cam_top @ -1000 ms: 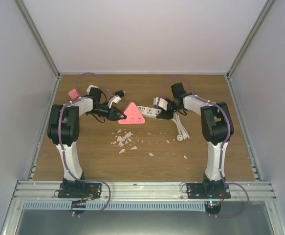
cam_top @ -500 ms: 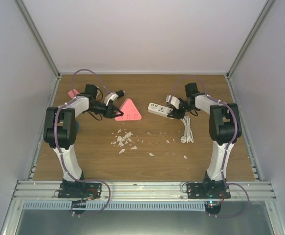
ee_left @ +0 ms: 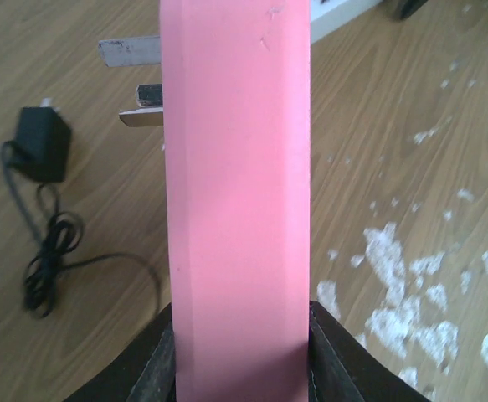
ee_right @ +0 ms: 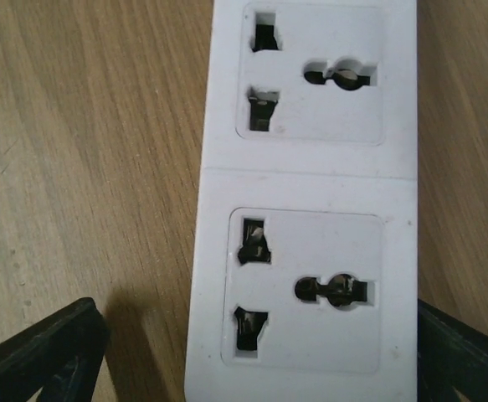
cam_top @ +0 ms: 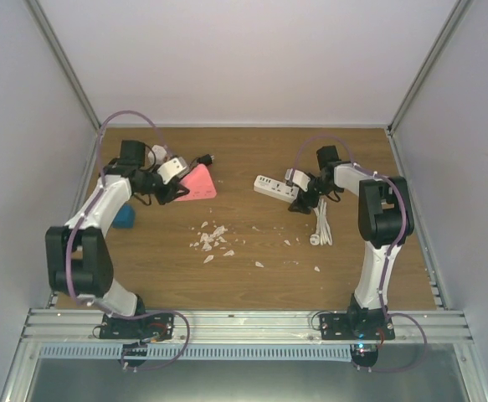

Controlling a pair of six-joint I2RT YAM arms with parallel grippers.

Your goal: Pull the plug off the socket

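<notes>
Over at the far left of the bench (cam_top: 252, 285) a small blue object (cam_top: 124, 217) lies by the left arm. Just right of it the left gripper (ee_left: 242, 356) is clamped on the pink plug (ee_left: 237, 193), one dark finger pressed to each flat side. The plug's metal prongs (ee_left: 129, 51) stick out bare over the wood, so I'd say it is already out of the socket, well apart from it on the left side. A black charger (ee_left: 39, 144) with its coiled lead lies on the bench beyond the plug, and white crumbs (cam_top: 213, 238) are scattered nearer the middle. To the right, the white socket strip (ee_right: 306, 209) lies flat with the two outlets I can see empty. The right gripper (ee_right: 260, 335) straddles it with its fingers apart, and there is a clear gap on one side. The strip's white cable (cam_top: 320, 222) trails toward the near edge. From where I stand, what remains is to finish cleanly: hold the squeeze on the plug firm and even so the smooth body can't twist out, and carry it with the prongs pointed away from the charger lead so nothing snags. The right arm should leave the strip where it lies and lift straight up, not drag it sideways.
</notes>
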